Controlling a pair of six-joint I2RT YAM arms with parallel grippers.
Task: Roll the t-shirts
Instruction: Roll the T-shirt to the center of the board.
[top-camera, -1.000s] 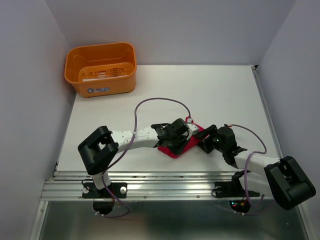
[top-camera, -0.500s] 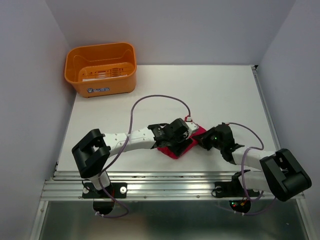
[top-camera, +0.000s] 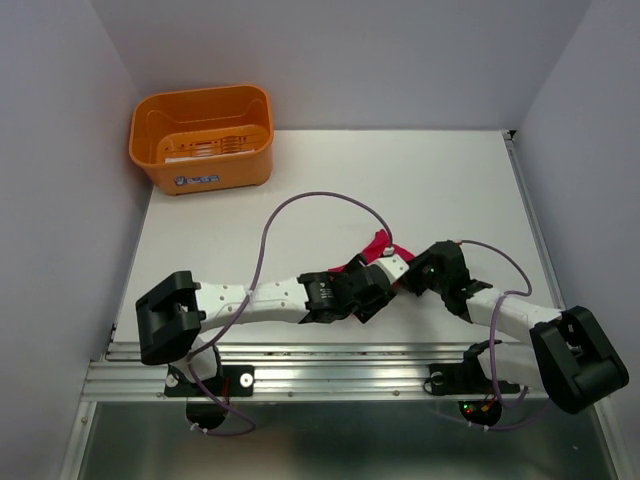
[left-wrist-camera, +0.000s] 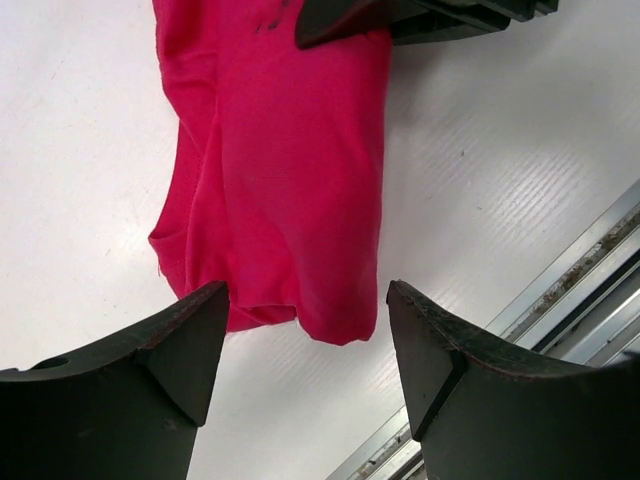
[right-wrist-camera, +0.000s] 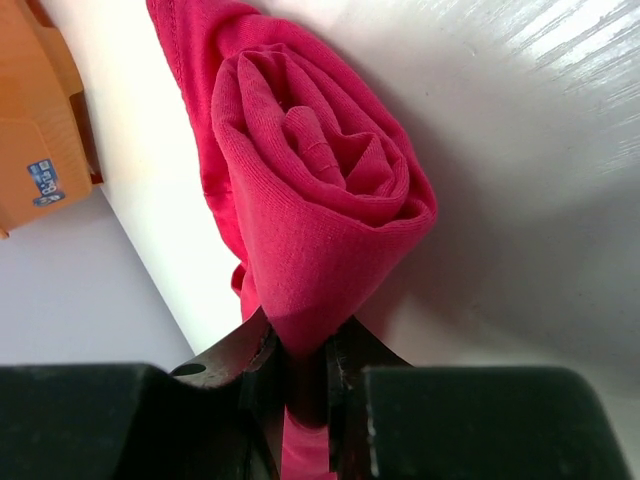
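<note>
On the table (top-camera: 400, 180), right tool (right-wrist-camera: 300, 362) pinches rolled t-shirt (right-wrist-camera: 310, 200).

- From above, the t-shirt (top-camera: 375, 245) shows only as a crimson sliver at 12 o'clock of the two wrists — the rest lies hidden under them.
- The left gripper (left-wrist-camera: 307, 305) is cut off by the lower edge of its own wrist view. From above, the wrist body hides its fingers.
- The right gripper (right-wrist-camera: 300, 345) has its fingertips buried in the pinched fabric, and the roll's far end is hidden behind the spiral face.
- In the left wrist view, the shirt runs out of frame at 12 o'clock.
- The orange basket (right-wrist-camera: 30, 100) is cut off at 10 o'clock in the right wrist view — its label (right-wrist-camera: 42, 182) is too small to read.
</note>
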